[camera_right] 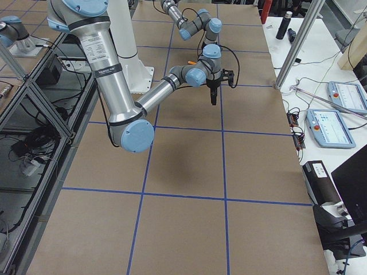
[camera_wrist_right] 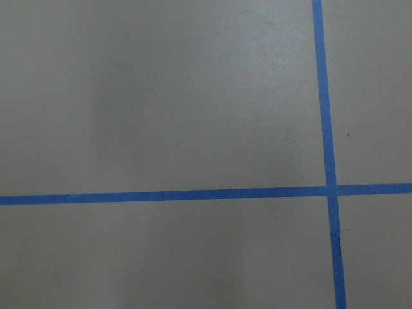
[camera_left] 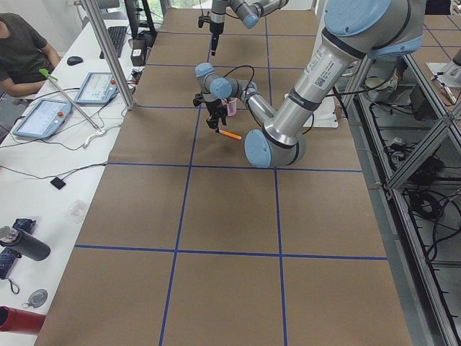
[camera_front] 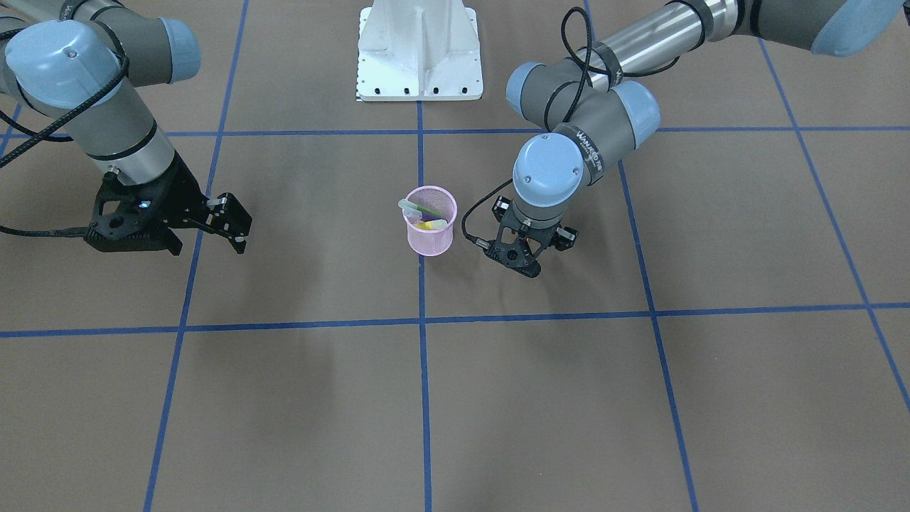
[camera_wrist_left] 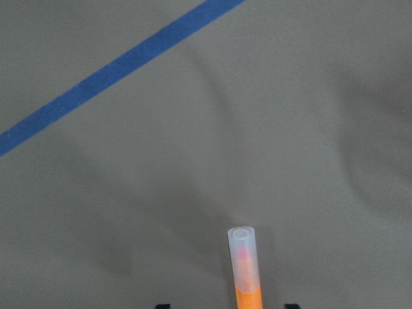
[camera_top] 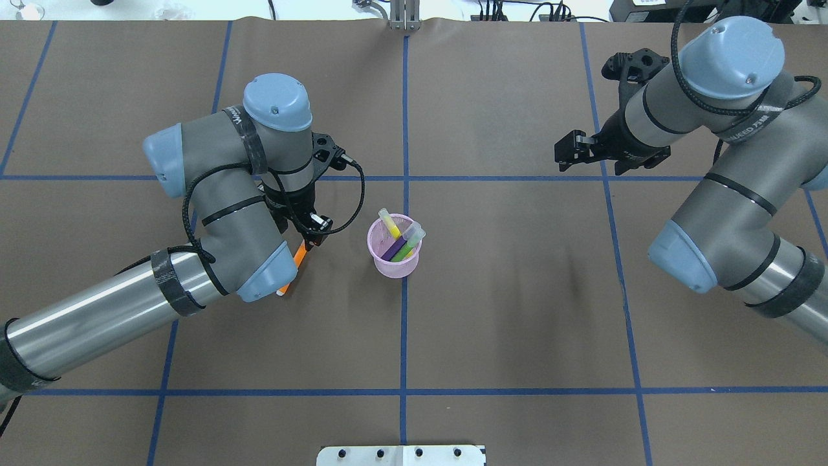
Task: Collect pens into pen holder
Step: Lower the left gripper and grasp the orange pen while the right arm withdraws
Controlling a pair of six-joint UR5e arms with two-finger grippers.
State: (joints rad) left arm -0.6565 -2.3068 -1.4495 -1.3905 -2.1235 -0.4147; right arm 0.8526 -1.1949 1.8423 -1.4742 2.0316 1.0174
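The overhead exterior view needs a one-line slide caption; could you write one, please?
Left gripper at the orange pen beside the pink pen holder; right gripper idle.

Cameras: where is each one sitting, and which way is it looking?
Front-facing: across the table, facing the robot; both arms, pink cup.
Overhead: behind the robot, looking down; both arms, cup, orange pen.
Left side: table's end; left arm near.
Right side: opposite end; right arm near.
Left wrist: looks down at the orange pen.
Right wrist: only table tape.
Overhead and left wrist share the orange pen.

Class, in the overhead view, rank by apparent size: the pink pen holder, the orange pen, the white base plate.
1. White base plate, though cut off by the frame edge.
2. Pink pen holder.
3. Orange pen, partly hidden by the left arm.
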